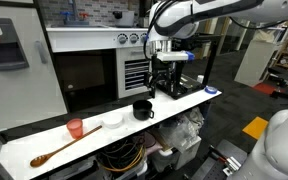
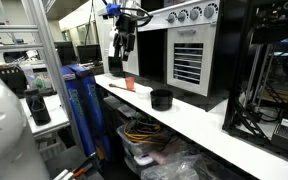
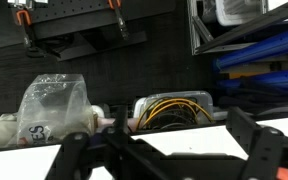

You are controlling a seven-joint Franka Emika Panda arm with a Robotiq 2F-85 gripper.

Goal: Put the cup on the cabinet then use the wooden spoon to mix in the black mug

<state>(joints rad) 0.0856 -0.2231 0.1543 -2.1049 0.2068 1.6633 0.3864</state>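
Observation:
The orange-red cup (image 1: 75,128) (image 2: 130,84) stands upright on the long white counter (image 1: 184,104). Beside it the wooden spoon (image 1: 52,152) lies flat near the counter's end. The black mug (image 1: 143,110) (image 2: 161,98) sits further along, handle to the side. Behind them is the white-framed cabinet (image 1: 79,75) with its dark recess. My gripper (image 1: 161,66) (image 2: 122,55) (image 3: 169,160) hangs open high above the counter, clear of all of them. In the wrist view its dark fingers (image 3: 264,150) frame bare counter edge, with nothing between them.
A small white bowl (image 1: 112,122) sits between cup and mug. The steel knobbed oven (image 1: 132,62) stands behind the counter, and a black machine (image 1: 172,82) stands on the counter's far end. Below it are a bin of yellow cables (image 3: 169,108) and plastic bags (image 3: 54,105). A blue object (image 1: 212,91) lies at the counter's far end.

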